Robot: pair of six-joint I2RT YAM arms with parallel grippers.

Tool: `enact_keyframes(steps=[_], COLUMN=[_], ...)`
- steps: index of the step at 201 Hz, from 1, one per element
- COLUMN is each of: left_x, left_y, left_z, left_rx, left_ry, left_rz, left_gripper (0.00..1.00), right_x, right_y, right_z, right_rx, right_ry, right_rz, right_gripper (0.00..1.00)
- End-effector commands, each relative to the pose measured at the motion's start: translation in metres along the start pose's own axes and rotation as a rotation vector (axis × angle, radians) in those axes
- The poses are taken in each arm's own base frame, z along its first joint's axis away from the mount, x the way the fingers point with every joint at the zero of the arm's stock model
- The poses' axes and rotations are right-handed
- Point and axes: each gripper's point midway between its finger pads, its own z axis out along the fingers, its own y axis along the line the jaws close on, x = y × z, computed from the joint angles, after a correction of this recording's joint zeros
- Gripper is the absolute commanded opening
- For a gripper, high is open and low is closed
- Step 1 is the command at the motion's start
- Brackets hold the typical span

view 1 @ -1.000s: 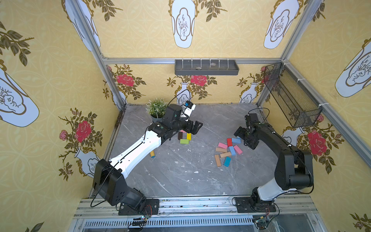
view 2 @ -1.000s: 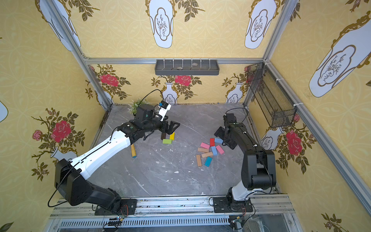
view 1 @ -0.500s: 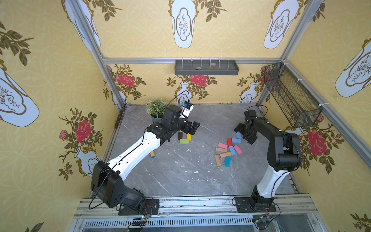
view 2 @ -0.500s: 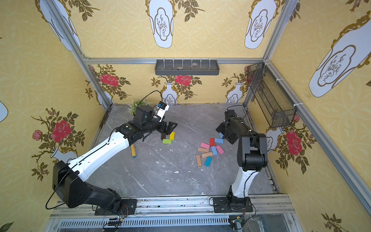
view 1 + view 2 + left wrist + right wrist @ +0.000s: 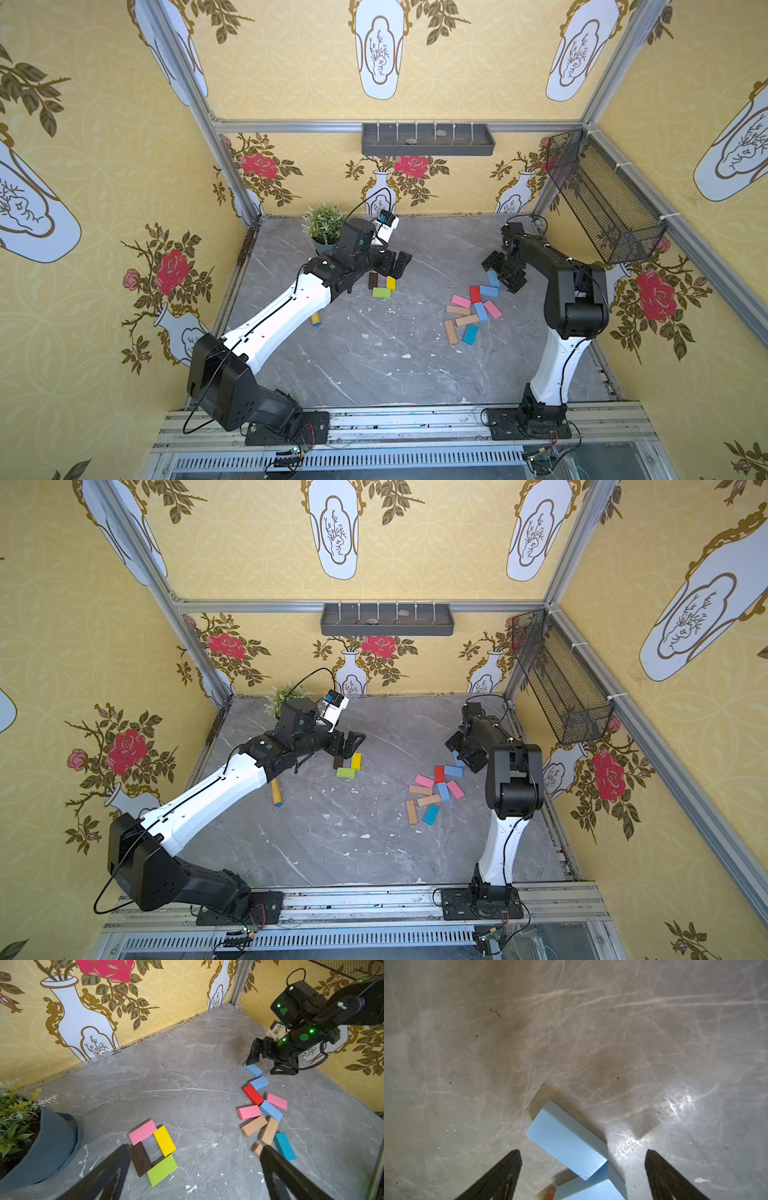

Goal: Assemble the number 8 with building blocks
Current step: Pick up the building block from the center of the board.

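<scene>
Right wrist view: a blue block is straddled, untouched, by the spread right end effector (for pickup, presumably); the left end effector is likewise released.

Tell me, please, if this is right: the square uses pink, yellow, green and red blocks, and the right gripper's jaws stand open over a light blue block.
No: in the left wrist view the fourth is the dark brown block, not red. The pink block, yellow block and green block are right, and the right gripper has its jaws open over the light blue block.
</scene>
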Motion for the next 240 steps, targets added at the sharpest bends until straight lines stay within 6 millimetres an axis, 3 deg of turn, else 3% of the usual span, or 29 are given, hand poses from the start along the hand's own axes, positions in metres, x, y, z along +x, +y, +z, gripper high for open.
enact_keyframes(steps=[1,139,240], left_x=[0.001,0.002,0.003], left_y=[0.001,0.003,0.004], left_z=[0.0,0.002,0.005], left_rx=[-0.007,-0.017,-0.02], left_ry=[-0.003,0.001,0.007], left_rz=[0.017,0.017,0.017], left_gripper=[1.0,1.0,1.0], right_x=[0.004,0.003,0.004], right_y=[-0.005,0.001,0.005], right_z=[0.002,0.022,0.033], right_rx=[0.043,0.084,0.108], right_ry=[0.011,0.036,0.032], right_rz=[0.013,-0.013,-0.075], right_gripper=[0.93,0.81,0.53])
